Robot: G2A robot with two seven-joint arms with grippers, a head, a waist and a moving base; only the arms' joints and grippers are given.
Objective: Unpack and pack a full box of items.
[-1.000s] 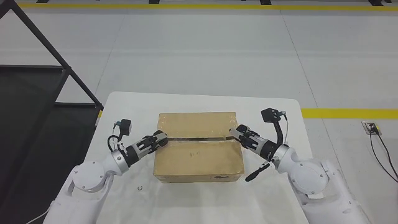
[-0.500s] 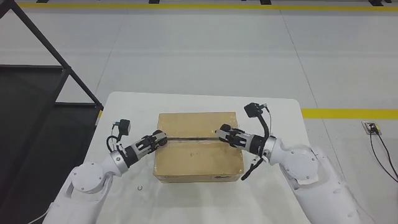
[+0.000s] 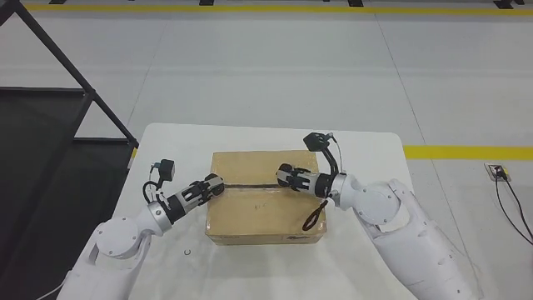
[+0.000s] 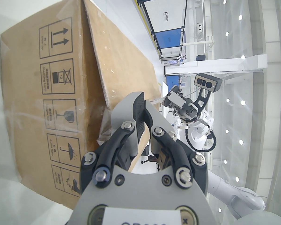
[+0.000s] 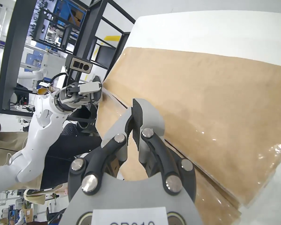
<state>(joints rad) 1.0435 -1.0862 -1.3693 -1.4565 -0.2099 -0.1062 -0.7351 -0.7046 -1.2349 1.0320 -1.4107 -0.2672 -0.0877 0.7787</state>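
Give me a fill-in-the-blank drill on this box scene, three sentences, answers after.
1. The cardboard box on the white table has its flaps ____, not open.
2. The right end effector is over the box's ____ face.
3. The left end effector, at the box's edge, is ____, not open.
Missing words: closed; top; shut.

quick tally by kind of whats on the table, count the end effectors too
cardboard box: 1
end effectors: 2 (left end effector, right end effector)
small dark item, too small to identify: 1
total: 4
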